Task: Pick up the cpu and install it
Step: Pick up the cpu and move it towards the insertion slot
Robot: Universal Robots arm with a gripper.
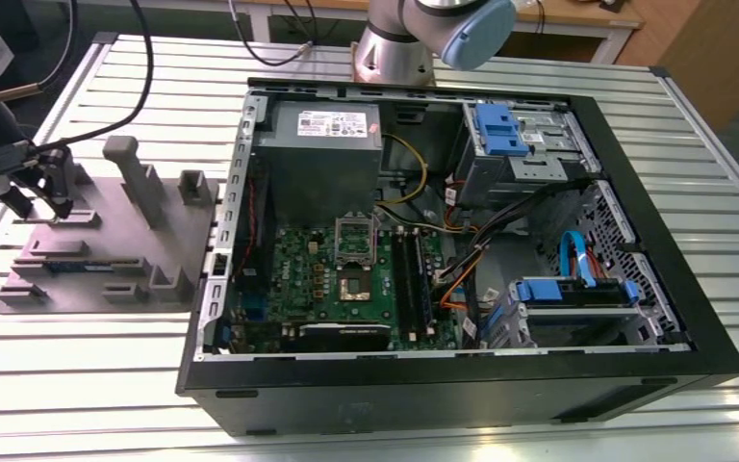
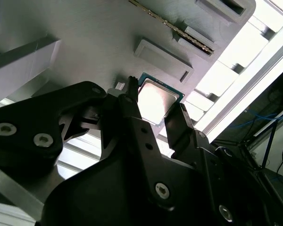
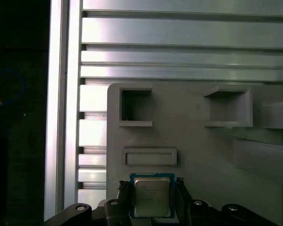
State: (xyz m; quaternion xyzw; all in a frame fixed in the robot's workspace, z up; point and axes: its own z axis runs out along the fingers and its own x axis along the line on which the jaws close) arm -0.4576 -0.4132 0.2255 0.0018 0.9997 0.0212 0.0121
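Grey fixture tray [image 3: 193, 155] below, cpu [image 3: 152, 197] held in end effector [image 3: 152, 184].

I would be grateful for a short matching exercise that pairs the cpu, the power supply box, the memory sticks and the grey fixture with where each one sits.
Things
1. cpu
2. power supply box
3. memory sticks
4. grey fixture

Places
A. on the slatted table, to the exterior view's left of the computer case
B. in slots on the motherboard
C. held in the gripper, over the grey fixture
D. inside the computer case, at the end nearest the arm

Pairs: 1-C; 2-D; 3-B; 4-A
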